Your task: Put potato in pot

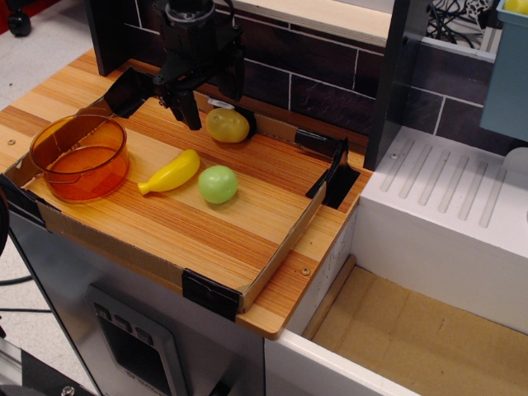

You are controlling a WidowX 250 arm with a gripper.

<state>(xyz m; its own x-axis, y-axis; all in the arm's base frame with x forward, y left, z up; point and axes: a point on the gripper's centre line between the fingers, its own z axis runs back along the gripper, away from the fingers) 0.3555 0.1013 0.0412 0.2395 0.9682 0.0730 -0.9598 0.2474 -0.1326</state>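
Our pincer (208, 113) hangs spread and empty, the potato (227, 125) just beside its right finger rather than between them. Closing here, we judge, would nudge it along the desk (206, 227), away from the pot (80, 157).

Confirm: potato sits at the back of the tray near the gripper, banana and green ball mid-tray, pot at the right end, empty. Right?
Not quite. The observation.image view shows the pot at the left end of the tray, not the right. The rest holds: potato at the back by the gripper, banana and green ball mid-tray, pot empty.
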